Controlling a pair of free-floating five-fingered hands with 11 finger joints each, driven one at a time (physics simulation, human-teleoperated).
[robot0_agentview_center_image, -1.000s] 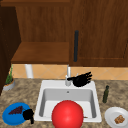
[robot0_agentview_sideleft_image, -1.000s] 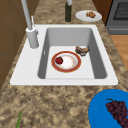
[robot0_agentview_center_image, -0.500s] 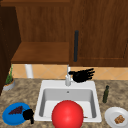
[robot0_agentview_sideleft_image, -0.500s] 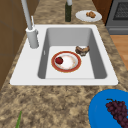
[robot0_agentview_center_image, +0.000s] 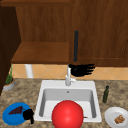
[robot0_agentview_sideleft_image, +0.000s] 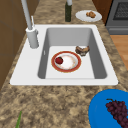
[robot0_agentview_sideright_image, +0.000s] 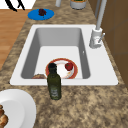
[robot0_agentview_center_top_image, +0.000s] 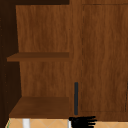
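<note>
Hanging low at the counter's front edge, the left hand (robot0_agentview_center_image: 28, 115) sits open and empty, just beside the blue plate (robot0_agentview_center_image: 10, 117) that carries dark grapes (robot0_agentview_center_image: 15, 110). Next comes the white sink (robot0_agentview_center_image: 42, 86), with a red-rimmed plate (robot0_agentview_sideleft_image: 66, 61) lying in its basin. Above it, the right hand (robot0_agentview_center_image: 81, 69) hovers with straight, spread fingers, its fingertips pointing away from the faucet (robot0_agentview_center_image: 68, 77). Farther right stand a dark green bottle (robot0_agentview_center_image: 106, 94) and a white plate (robot0_agentview_center_image: 110, 115).
</note>
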